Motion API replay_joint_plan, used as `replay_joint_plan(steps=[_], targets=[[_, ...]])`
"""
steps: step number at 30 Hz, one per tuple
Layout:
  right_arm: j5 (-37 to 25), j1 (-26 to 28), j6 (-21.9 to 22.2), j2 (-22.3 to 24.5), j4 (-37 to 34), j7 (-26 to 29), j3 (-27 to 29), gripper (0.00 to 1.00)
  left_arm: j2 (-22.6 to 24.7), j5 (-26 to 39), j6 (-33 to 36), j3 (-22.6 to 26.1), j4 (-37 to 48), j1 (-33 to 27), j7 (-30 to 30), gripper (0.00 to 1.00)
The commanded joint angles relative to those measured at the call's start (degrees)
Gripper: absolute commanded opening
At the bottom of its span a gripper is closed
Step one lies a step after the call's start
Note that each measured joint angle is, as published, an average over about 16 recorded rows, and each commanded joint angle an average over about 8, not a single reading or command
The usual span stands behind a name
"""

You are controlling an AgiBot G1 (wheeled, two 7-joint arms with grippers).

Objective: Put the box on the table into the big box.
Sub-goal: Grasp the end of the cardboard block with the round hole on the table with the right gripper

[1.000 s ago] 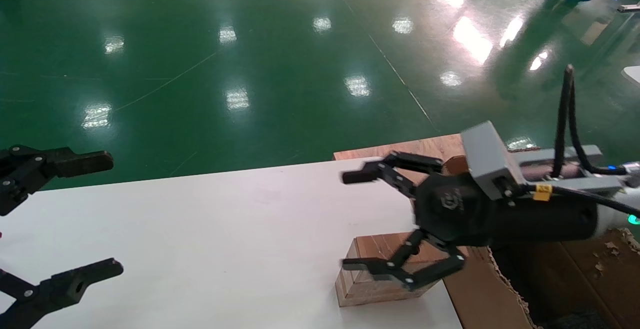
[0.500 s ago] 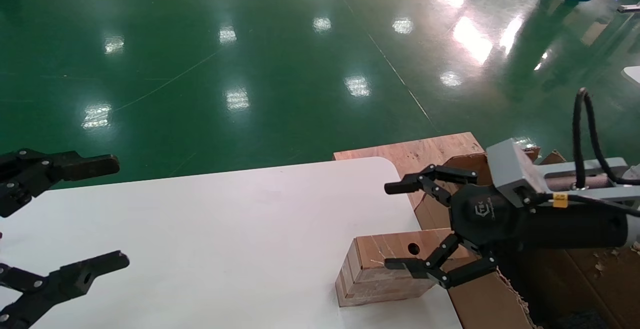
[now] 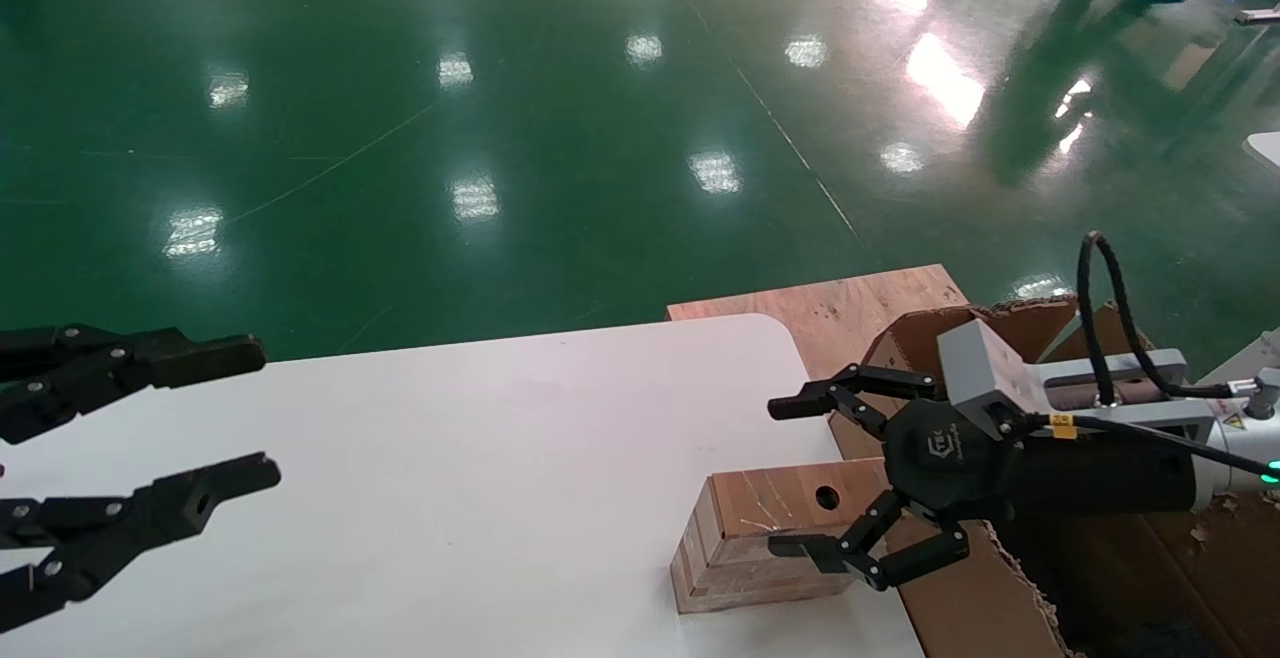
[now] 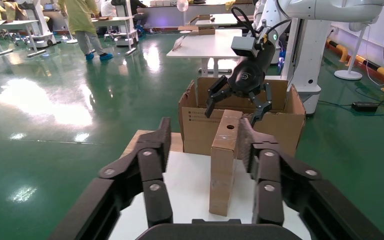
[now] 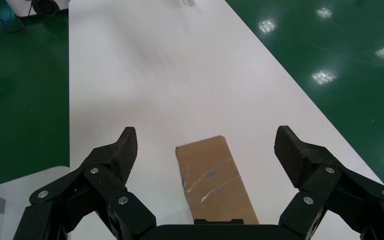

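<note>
Your right gripper (image 3: 795,478) has dropped nearer, wide open and empty, straddling the box (image 3: 765,538); stiff, light cardboard, so pinch its broad faces.

Brown cardboard on white, over green

The box (image 3: 765,538) was brown with pale banded sides; the table (image 3: 450,478) plain white; the big box (image 4: 207,125) brown with black print; both grippers black; the floor (image 3: 450,118) glossy green.

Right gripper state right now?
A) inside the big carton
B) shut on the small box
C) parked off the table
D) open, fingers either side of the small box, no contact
D: the right gripper is spread wide over the box, which rests on the table; the right wrist view shows clear gaps beside both fingers.
</note>
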Motion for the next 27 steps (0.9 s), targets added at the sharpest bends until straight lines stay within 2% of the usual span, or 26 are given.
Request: replay_joint_plan(steps=[1,19,27], targets=[[0.25,0.56,-0.04,-0.13,-0.94,-0.77,-1.22,1.00,0.00,0.00,0.00,0.00,0.00,0.00,0.00,0.00],[5.20,3.71,-0.07,1.07,-4.90,-7.36,-10.88,1.00,0.00,0.00,0.00,0.01,0.00,0.00,0.00,0.00],[5.92,5.69,0.08,0.16,-8.18,-9.54,-14.12,1.00,0.00,-0.01,-0.01,0.01,0.00,0.00,0.01,0.00]])
